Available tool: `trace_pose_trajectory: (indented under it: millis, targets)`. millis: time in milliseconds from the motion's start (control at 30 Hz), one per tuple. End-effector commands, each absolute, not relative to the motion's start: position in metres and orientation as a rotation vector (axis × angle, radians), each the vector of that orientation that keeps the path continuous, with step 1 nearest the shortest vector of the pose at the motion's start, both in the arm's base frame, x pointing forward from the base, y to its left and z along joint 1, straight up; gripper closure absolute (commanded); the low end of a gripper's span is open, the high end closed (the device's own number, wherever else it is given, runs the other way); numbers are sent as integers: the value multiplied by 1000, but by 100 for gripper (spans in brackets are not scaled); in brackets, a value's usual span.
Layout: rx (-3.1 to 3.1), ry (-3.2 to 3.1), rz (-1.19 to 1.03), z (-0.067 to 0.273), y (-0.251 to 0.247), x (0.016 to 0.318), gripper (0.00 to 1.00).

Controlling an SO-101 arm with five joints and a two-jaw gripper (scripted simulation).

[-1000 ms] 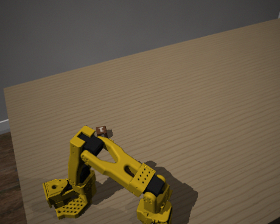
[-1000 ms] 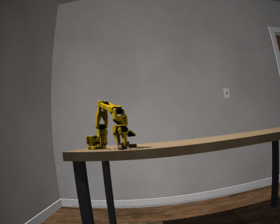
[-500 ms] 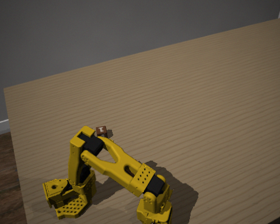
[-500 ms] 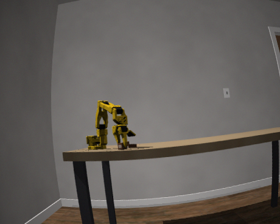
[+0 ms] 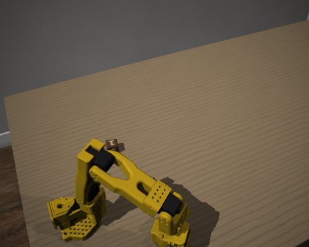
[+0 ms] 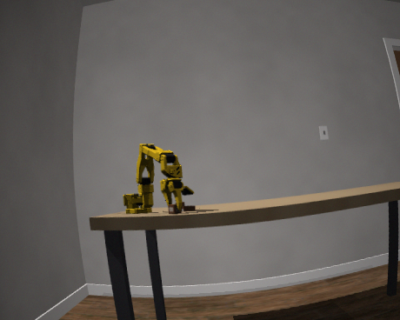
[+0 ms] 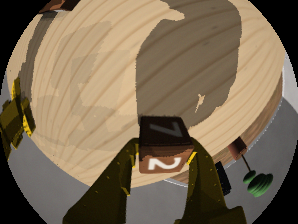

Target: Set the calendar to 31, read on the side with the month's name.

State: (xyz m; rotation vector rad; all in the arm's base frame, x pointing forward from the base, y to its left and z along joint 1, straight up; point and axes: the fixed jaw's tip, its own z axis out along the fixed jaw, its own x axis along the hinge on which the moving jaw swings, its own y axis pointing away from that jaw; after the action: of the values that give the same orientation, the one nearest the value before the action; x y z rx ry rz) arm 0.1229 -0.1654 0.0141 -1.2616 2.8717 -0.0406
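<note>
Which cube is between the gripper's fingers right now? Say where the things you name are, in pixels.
The cube showing a 7 and a 2 (image 6: 172, 209) (image 7: 165, 142). The other cube (image 5: 111, 143), marked with a pale 1 in the top view, lies apart, near the arm's elbow (image 5: 99, 154).
</note>
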Motion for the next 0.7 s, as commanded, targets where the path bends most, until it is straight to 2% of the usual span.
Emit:
trace_pose_trajectory:
  millis: [0, 400, 667]
  targets:
    - [-1258, 2865, -78, 17, -169, 123, 76]
    - [-1258, 2865, -78, 17, -169, 123, 66]
    - [-1258, 2865, -78, 17, -169, 123, 64]
